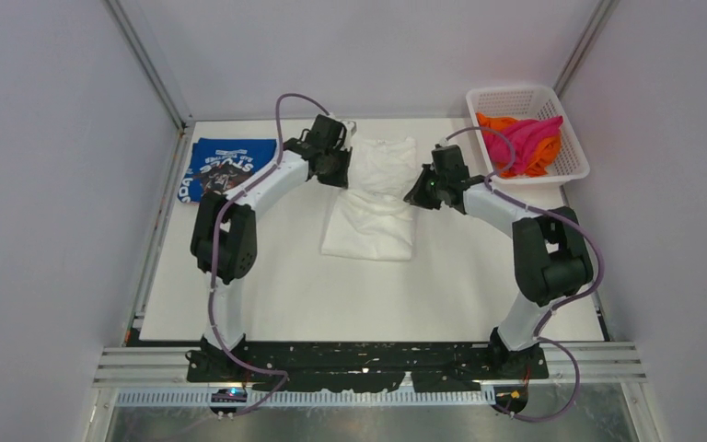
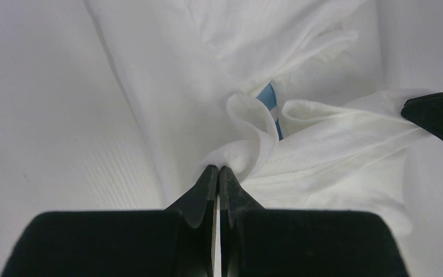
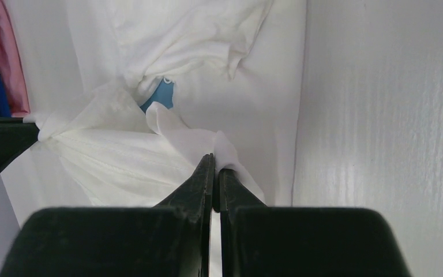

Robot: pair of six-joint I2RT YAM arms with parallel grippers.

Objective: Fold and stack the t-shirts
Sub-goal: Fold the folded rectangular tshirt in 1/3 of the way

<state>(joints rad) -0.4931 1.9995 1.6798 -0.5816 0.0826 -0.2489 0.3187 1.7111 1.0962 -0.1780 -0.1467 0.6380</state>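
Observation:
The white t-shirt [image 1: 373,207] lies inside out in the middle of the table, with a bit of blue print showing [image 2: 268,98]. My left gripper [image 1: 339,170] is shut on a fold of the white t-shirt at its left edge [image 2: 239,153]. My right gripper [image 1: 416,195] is shut on a fold at its right edge [image 3: 222,147]. Both hold the cloth between them. The blue t-shirt [image 1: 226,168] with white lettering lies folded at the back left. Magenta [image 1: 525,133] and orange [image 1: 538,157] t-shirts lie in the basket. Pink cloth shows at the right wrist view's left edge [image 3: 3,52].
The white mesh basket [image 1: 571,166] stands at the back right corner. Grey walls close in the table on the left, right and back. The white table [image 1: 331,295] extends toward the arm bases.

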